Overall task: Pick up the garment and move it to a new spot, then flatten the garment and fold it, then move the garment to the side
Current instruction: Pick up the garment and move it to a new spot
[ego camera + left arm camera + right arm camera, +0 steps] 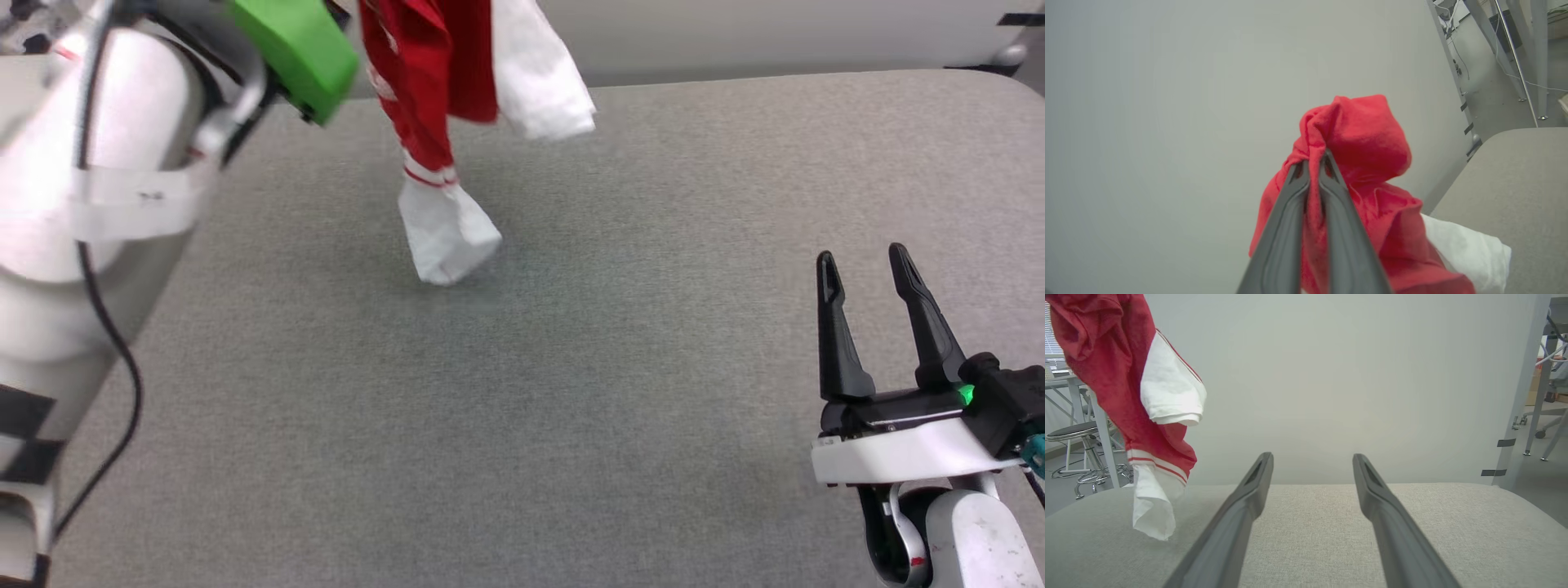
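The garment (424, 90), red with white sleeves and striped trim, hangs in the air over the far left part of the grey table (571, 367). Its lowest white sleeve (445, 233) dangles just above or barely on the surface. In the left wrist view my left gripper (1314, 161) is shut on a bunched red fold of the garment (1363, 139). My left arm, with a green block (298, 49), reaches up at the upper left of the head view. My right gripper (865, 261) stands open and empty at the lower right. The right wrist view shows the garment (1118, 375) hanging at its left, and my right gripper (1312, 457).
A pale wall (1351, 375) stands behind the table's far edge. A stool (1073, 430) and metal frames stand on the floor to the left in the right wrist view, and table legs (1531, 396) to the right.
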Motion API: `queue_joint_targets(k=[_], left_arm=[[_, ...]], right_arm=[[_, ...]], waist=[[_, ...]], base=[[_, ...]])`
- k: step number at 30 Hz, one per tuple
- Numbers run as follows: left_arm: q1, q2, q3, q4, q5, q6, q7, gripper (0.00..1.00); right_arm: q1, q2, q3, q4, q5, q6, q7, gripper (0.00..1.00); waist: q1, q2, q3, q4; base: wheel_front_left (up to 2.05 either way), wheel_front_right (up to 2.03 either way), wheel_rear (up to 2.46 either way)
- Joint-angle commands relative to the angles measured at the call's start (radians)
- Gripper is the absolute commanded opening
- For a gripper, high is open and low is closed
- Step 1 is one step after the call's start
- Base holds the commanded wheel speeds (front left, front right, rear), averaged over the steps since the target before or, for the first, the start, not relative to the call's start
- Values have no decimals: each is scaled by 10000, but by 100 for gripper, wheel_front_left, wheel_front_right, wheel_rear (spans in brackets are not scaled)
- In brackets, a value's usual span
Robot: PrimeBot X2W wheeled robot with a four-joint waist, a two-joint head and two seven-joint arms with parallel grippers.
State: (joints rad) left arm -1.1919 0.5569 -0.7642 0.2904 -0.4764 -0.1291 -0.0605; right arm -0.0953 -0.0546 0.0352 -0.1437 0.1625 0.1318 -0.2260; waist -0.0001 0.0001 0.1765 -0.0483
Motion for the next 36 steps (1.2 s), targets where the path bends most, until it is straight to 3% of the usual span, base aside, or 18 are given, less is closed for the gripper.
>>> queue_joint_targets(k=[1,12,16,20,21,22,24,25,28,32,36], left_arm=[[467,-288,-214,58,-82,-14,-20,0],[4398,-3313,-2460,1581,-1023,91,-266,0],[5436,-4137,-3347,2277,-1167,54,-208,0],[6008,-4593,-3994,3095,-1297,25,-96,0],[6029,-4655,-4088,3221,-1316,20,-81,78],[6015,-4720,-4147,3337,-1342,16,-138,100],[5926,-4785,-4120,3500,-1386,12,-348,100],[5653,-4762,-3495,3515,-1681,146,-1192,100],[5532,-4518,-2943,3202,-1858,396,-1591,100],[5566,-3855,-1970,2370,-2050,881,-1905,100],[6049,-2872,-812,1241,-1950,1671,-1999,100]], right_arm=[[115,37,-50,35,87,-11,-71,100],[263,42,-301,-239,128,-11,302,100],[332,42,-299,-305,120,-11,458,100],[381,42,-174,-278,134,-11,563,100],[388,42,-158,-275,145,-11,573,100],[402,42,-172,-269,152,-11,576,100],[430,42,-203,-232,159,-11,579,100],[592,43,-323,-93,222,-11,568,100],[721,43,-389,-20,258,-11,571,100],[859,43,-443,103,283,-11,584,100],[1000,43,-496,225,319,-11,573,100]], waist=[[1,-1,-254,-544],[1,-1,-659,-1000],[1,-1,-646,-985],[1,-1,-643,-872],[1,-1,-640,-831],[1,-1,-652,-743],[1,-1,-717,-596],[1,-1,-1068,-129],[1,-1,-1302,145],[1,-1,-1555,474],[1,-1,-1763,746]], base=[[0,0,0],[0,0,0],[0,0,0],[0,0,0],[0,0,0],[0,0,0],[0,0,0],[0,0,0],[0,0,0],[0,0,0],[0,0,0]])
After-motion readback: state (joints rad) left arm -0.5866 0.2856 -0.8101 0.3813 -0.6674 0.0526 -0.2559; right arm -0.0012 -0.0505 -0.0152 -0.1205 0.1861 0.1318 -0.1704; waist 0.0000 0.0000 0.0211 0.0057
